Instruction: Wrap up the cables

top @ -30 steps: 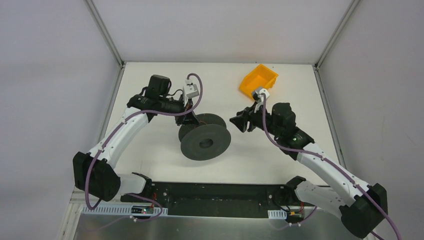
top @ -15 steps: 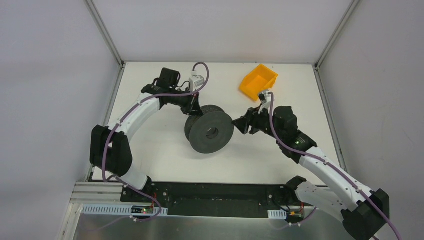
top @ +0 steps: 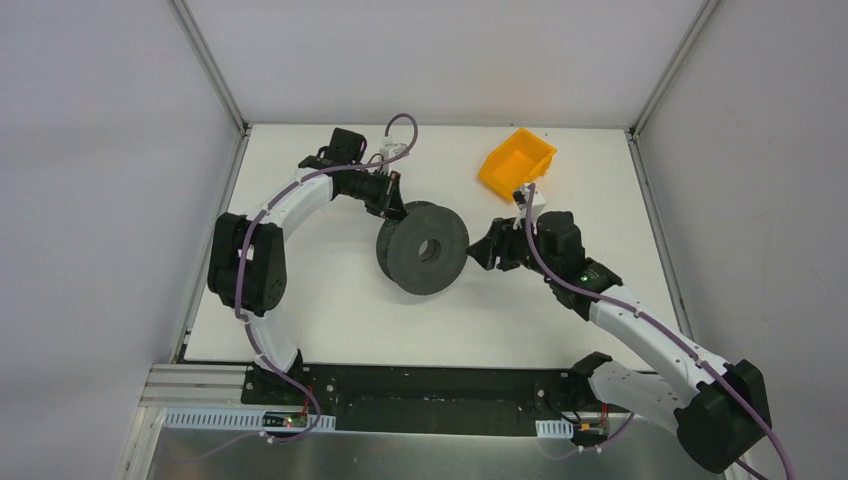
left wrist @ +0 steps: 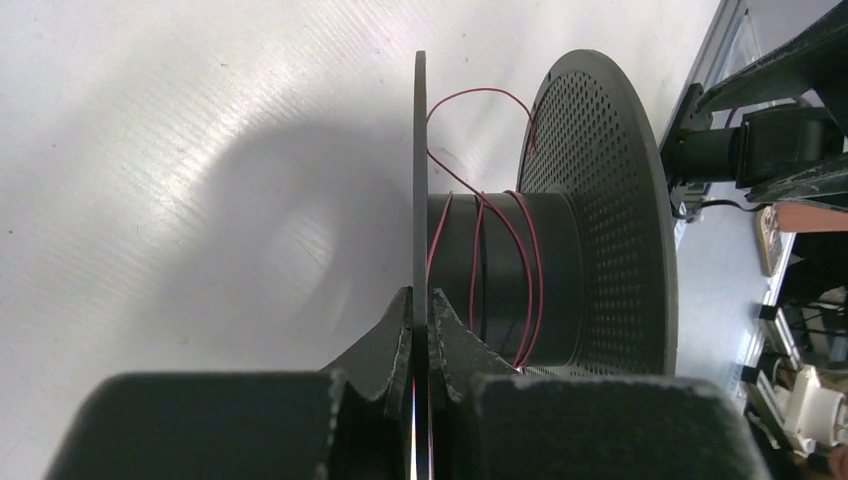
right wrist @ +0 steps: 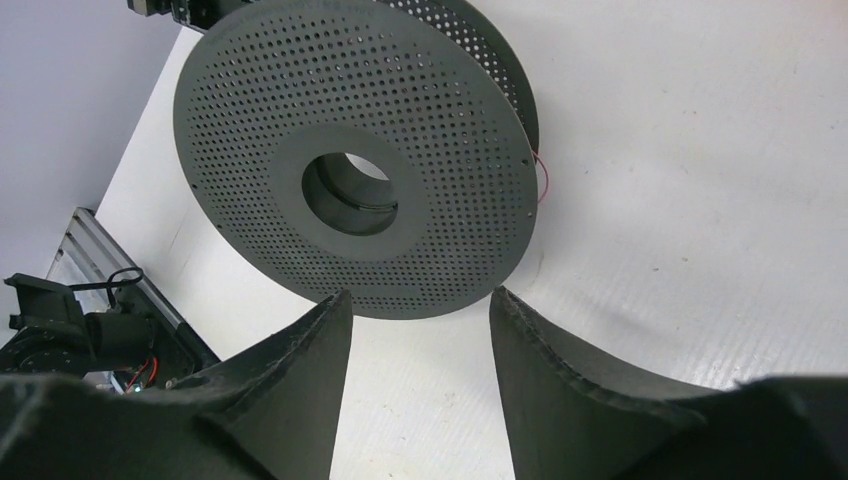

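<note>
A dark grey perforated spool [top: 424, 250] is held up off the table by my left gripper, mid-table. The thin pinkish-red cable [left wrist: 520, 265] lies in a few loose turns round its hub, with a free loop [left wrist: 480, 95] arching between the flanges. My left gripper [left wrist: 420, 300] is shut on the rim of the thin far flange [left wrist: 420, 170], at the spool's back left in the top view [top: 395, 208]. My right gripper [right wrist: 420, 300] is open and empty, just right of the spool [right wrist: 360, 160], facing its near flange; it also shows in the top view [top: 480, 250]. A bit of cable [right wrist: 541, 185] shows behind the flange's edge.
An orange bin [top: 515, 160] sits at the back right of the white table [top: 310, 300]. Grey walls with metal corner posts [top: 210, 70] enclose the table. A black base rail [top: 430, 385] with electronics runs along the near edge.
The left arm has swung back and right, carrying the spool a little back and turning it more upright. The right gripper has shifted slightly to the front and right and stays open.
</note>
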{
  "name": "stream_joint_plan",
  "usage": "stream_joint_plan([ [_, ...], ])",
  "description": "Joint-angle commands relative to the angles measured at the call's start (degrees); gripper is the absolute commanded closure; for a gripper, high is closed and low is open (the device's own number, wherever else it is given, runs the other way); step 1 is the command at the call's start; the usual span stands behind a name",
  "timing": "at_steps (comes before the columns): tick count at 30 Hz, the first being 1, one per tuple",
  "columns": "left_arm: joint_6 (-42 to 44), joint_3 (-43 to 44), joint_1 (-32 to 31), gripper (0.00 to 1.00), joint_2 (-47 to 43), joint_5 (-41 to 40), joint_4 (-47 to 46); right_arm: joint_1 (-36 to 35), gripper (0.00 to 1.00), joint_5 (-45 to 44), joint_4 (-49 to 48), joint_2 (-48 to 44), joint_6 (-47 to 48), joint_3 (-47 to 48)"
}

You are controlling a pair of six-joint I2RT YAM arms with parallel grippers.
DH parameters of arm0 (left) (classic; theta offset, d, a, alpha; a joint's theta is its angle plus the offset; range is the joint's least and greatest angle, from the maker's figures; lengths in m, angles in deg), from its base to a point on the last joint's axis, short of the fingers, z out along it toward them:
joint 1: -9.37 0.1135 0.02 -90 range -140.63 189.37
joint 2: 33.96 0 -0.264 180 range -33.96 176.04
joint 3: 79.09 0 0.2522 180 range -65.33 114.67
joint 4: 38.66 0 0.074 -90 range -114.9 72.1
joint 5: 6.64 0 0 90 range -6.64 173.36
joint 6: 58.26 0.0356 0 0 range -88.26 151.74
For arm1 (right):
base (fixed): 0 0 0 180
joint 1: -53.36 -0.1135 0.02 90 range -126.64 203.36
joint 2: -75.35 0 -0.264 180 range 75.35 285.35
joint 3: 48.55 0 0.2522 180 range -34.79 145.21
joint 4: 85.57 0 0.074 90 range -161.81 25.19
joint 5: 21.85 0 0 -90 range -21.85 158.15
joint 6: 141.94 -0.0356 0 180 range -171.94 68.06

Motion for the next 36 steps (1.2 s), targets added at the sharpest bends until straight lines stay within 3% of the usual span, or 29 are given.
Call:
stream_joint_plan([
  [1, -3.48, 3.32, 1.17, 1.0, 1.62, 2.94, -0.83, 1.0, 0.44, -0.67, -2.06, 0.06, -1.5, -0.78],
  [5, -4.23, 4.2, 2.33, 1.0, 4.27, 3.23, -0.85, 1.75, 0.44, -0.74, -2.71, 0.63, -1.81, -1.09],
  [26, -3.97, 7.79, 5.28, 0.81, 12.67, 3.59, 0.57, 5.13, 0.45, 3.37, -9.07, 6.36, -6.09, -3.15],
  [36, -3.33, 9.7, 6.88, 0.79, 15.86, 4.16, 2.34, 5.78, 0.45, 3.62, -10.64, 7.16, -6.58, -3.81],
])
